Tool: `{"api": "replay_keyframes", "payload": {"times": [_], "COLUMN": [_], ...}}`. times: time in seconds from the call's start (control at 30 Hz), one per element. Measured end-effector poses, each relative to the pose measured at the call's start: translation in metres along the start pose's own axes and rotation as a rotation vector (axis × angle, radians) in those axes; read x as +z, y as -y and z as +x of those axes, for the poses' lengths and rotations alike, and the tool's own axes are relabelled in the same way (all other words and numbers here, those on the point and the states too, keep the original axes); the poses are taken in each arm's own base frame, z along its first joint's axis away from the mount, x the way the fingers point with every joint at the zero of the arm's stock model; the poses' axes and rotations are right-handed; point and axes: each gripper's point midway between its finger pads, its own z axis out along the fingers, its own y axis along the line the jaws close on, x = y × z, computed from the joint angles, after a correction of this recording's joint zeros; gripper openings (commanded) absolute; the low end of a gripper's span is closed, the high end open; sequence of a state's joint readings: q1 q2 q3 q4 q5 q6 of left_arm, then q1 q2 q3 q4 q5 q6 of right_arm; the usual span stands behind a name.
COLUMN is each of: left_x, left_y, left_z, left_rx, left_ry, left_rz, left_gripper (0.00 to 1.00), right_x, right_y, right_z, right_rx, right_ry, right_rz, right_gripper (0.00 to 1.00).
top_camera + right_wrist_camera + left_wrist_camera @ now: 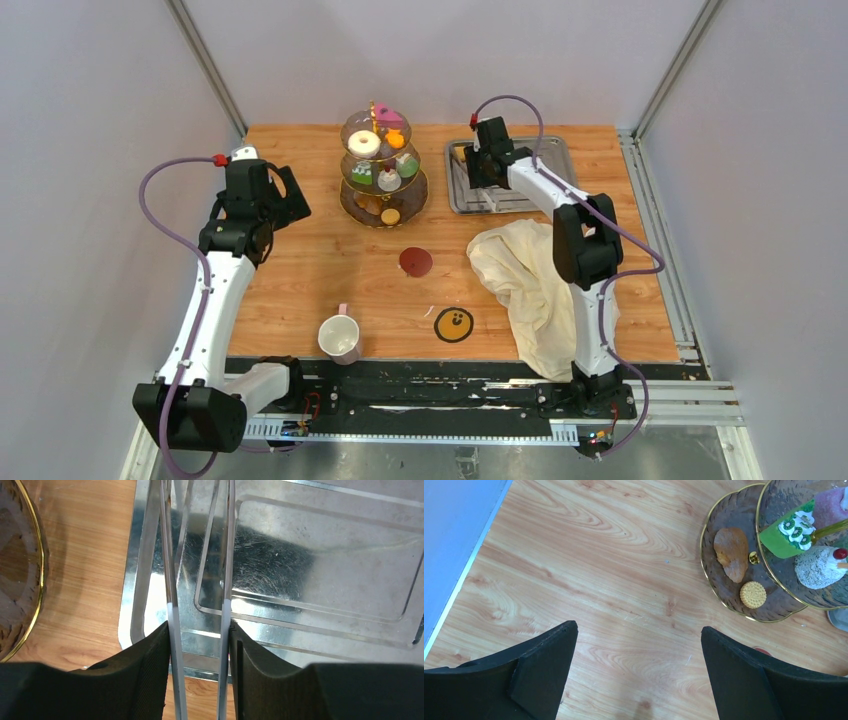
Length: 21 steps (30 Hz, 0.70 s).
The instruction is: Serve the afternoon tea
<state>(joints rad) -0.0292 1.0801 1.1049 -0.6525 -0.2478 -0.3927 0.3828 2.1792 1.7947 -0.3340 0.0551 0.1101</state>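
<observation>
Thin steel tongs [172, 615] are clamped by the right gripper [199, 630] over a shiny tray [320, 555]. The left gripper [639, 630] is spread wide, empty.

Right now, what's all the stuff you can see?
stand: one, smoky glass with gold rims, far middle
cakes and biscuits: several, mixed colours, on the stand
mug: one, pale, near edge
red disc: one, dark red, middle
smiley disc: one, yellow, near middle
cloth: one, cream, crumpled on the right
tray: one, steel, far right
tongs: one, silver, over the tray
left gripper: one, black, open, left of stand
right gripper: one, black, shut on tongs
</observation>
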Motion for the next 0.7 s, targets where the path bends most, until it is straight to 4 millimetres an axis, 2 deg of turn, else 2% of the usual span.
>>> {"api": "replay_keyframes", "payload": {"times": [0.17, 0.33, 0.47, 0.5, 0.53, 0.7], "left_x": [0.000, 0.000, 0.000, 0.000, -0.001, -0.001], "left_y": [0.000, 0.000, 0.000, 0.000, 0.000, -0.001], "left_z": [0.000, 0.000, 0.000, 0.000, 0.000, 0.001], "left_rx": [0.000, 0.000, 0.001, 0.000, 0.000, 0.000], "left_ry": [0.000, 0.000, 0.001, 0.002, 0.001, 0.001], "left_rz": [0.000, 0.000, 0.000, 0.000, 0.000, 0.001], "left_gripper": [0.98, 0.98, 0.98, 0.99, 0.98, 0.98], "right_x": [0.000, -0.006, -0.030, -0.044, -0.047, -0.086], "right_y": [0.000, 0.001, 0.004, 0.006, 0.006, 0.006], "right_z": [-0.001, -0.002, 0.003, 0.004, 0.003, 0.000], "right_rx": [-0.003, -0.003, -0.004, -0.003, -0.002, 0.015], "right_ry": [0.004, 0.012, 0.021, 0.030, 0.033, 0.091], "right_rz": [0.000, 0.000, 0.006, 0.007, 0.008, -0.016], "right_gripper": [0.22, 0.18, 0.17, 0.17, 0.17, 0.16]}}
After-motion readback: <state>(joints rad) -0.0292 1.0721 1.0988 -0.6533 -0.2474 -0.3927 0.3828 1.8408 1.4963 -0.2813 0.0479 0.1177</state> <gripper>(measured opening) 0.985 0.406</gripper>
